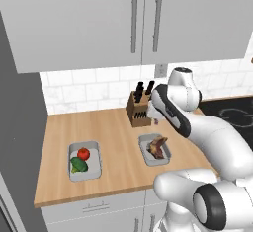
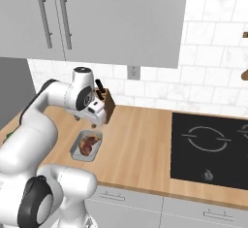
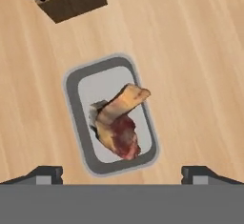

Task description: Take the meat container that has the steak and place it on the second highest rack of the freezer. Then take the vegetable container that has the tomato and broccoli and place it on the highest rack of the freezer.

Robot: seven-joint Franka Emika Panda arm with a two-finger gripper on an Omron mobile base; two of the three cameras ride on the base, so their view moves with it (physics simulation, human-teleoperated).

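Note:
The meat container, a shallow grey tray, lies on the wooden counter with the brown and reddish steak in it. The container and the steak also sit in front of the knife block. My gripper hangs open above the tray, its fingertips wide apart and holding nothing. In the right base view the gripper hovers just over the tray. The vegetable container holds the tomato and the broccoli, further left. The freezer stands at the left, its racks hidden.
A wooden knife block stands behind the meat tray near the tiled wall. A black cooktop lies to the right. Grey wall cabinets hang above the counter. Bare wood lies between the two trays.

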